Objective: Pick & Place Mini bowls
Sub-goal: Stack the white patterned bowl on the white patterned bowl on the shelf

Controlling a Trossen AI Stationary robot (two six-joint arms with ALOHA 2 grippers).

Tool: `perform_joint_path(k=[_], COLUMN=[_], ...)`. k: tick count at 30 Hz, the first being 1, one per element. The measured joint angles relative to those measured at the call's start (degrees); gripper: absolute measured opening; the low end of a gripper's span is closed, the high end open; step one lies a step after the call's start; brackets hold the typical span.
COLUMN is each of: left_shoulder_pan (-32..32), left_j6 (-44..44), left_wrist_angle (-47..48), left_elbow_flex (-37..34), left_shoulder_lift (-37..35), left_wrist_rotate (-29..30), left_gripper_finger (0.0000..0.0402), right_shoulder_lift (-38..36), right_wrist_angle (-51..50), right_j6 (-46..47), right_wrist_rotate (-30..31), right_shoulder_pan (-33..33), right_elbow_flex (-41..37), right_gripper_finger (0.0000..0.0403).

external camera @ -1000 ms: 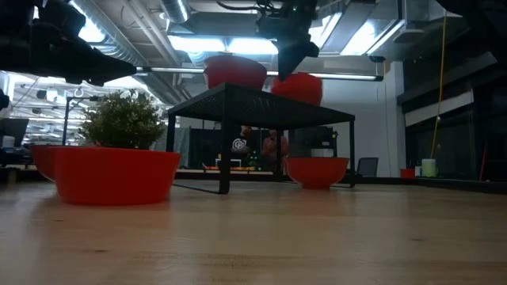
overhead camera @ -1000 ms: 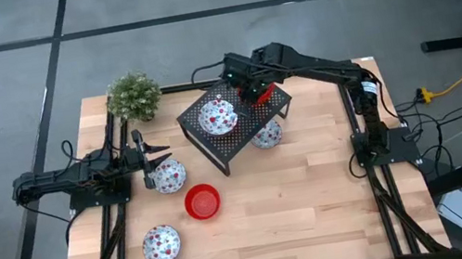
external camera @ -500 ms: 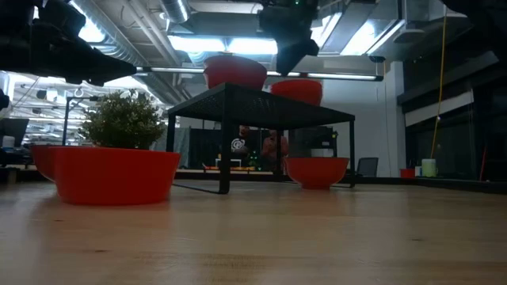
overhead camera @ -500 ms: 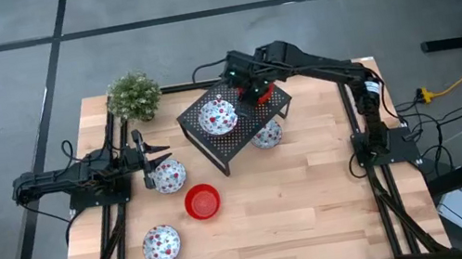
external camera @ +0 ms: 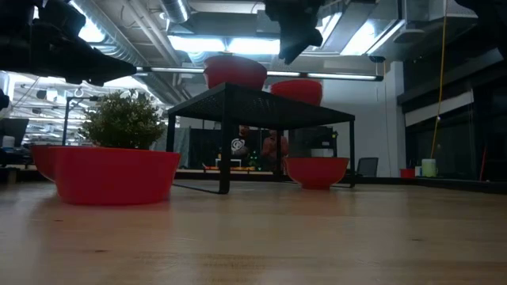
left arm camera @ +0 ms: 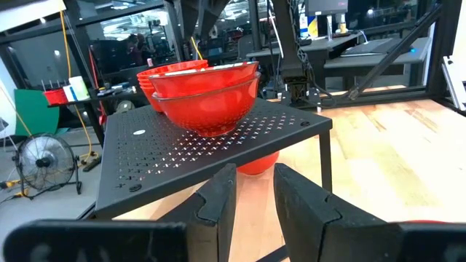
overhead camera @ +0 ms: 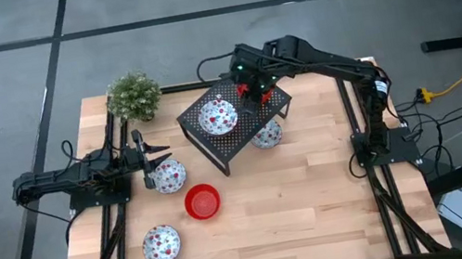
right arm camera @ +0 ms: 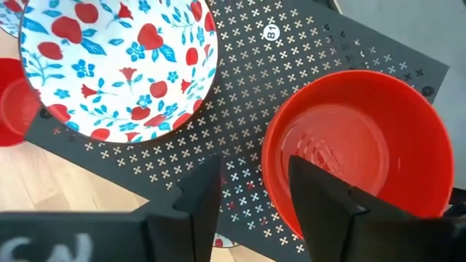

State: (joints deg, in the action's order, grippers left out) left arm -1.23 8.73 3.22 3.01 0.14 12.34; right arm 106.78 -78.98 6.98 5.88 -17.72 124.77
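Observation:
A black perforated rack (overhead camera: 233, 129) stands mid-table. On its top sit a printed mini bowl (overhead camera: 217, 116) and a plain red mini bowl (right arm camera: 357, 145). My right gripper (right arm camera: 255, 211) hangs open just above the red bowl's rim, one finger over its inside and one outside, clear of it in the low view (external camera: 289, 36). Another printed bowl (overhead camera: 267, 135) rests on the table at the rack's right side. My left gripper (overhead camera: 145, 153) waits open at the table's left, beside a printed bowl (overhead camera: 169, 174). A red bowl (overhead camera: 203, 201) and a printed bowl (overhead camera: 161, 245) sit nearer the front edge.
A small green plant (overhead camera: 133, 96) stands at the far left corner. The rack's legs (external camera: 224, 146) stand on the wood, with open space under its top. Bare wood lies across the table's near right part (overhead camera: 320, 209).
My right gripper has let go of the red bowl and risen above the rack. The bowl, first held a little above the rack's top, now rests flat on it beside the printed bowl.

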Motion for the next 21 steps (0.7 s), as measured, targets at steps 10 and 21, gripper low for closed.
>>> perform_joint_path(k=[10, 21], left_shoulder_pan=[0.01, -0.01], left_j6=[0.00, 0.00], left_wrist_angle=[-0.01, -0.02], left_elbow_flex=[0.00, 0.02], left_shoulder_lift=[-0.01, 0.00], left_wrist_rotate=[0.00, 0.00], left_gripper_finger=[0.0088, 0.0088], right_shoulder_lift=[-0.13, -1.90], right_wrist_angle=[0.01, 2.99], right_j6=[-3.29, -4.48], right_wrist_rotate=[-0.01, -0.01], right_shoulder_pan=[0.31, 3.36], right_elbow_flex=[7.28, 9.66], right_gripper_finger=[0.0161, 0.0161])
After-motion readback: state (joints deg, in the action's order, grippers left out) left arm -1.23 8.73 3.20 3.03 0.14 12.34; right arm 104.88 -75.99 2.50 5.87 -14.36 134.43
